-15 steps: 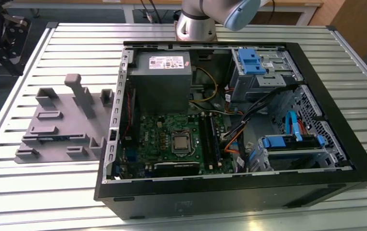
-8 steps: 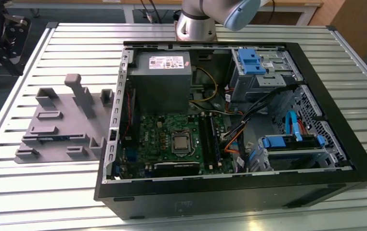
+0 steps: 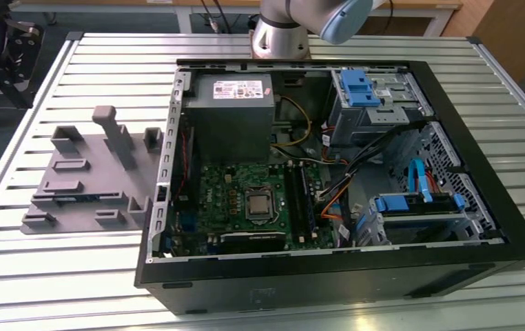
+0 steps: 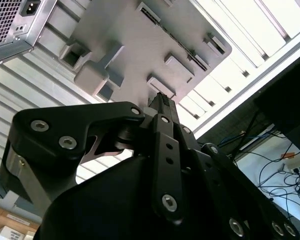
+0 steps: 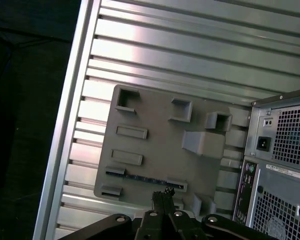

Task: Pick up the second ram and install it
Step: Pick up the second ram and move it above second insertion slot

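1 thin dark strip, the second ram (image 5: 142,179), stands on edge in a long slot of the grey fixture (image 5: 160,145). The fixture lies on the slatted table (image 3: 88,62) to the exterior view's left of the open computer case (image 3: 290,279). In the first wrist view the gripper (image 5: 163,195) appears near 1 end of that strip, fingers drawn together with nothing between them

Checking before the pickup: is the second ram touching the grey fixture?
Touching. In the first wrist view the second ram stands on edge in the grey fixture, its ends seated in two of its holders.
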Tool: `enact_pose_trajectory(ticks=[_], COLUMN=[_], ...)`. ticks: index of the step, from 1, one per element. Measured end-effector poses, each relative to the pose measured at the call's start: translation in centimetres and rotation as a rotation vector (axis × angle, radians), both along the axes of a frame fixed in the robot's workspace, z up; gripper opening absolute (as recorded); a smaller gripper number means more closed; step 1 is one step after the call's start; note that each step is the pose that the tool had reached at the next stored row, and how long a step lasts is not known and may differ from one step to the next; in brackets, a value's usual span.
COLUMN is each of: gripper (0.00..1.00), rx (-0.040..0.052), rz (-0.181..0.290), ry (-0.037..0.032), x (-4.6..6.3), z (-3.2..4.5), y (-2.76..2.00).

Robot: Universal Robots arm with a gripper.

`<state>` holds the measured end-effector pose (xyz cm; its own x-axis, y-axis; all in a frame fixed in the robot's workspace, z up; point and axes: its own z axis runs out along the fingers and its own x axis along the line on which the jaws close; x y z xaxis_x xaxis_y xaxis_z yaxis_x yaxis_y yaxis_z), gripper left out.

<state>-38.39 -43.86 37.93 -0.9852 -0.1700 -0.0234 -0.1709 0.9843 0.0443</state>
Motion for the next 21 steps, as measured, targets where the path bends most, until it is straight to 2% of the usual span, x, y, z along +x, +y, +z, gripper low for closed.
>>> enact_pose_trajectory(ticks=[21], gripper=[0.11], rx=[0.0], rz=[0.076], ry=[0.0], x=[0.0], z=[0.0], y=[0.0])
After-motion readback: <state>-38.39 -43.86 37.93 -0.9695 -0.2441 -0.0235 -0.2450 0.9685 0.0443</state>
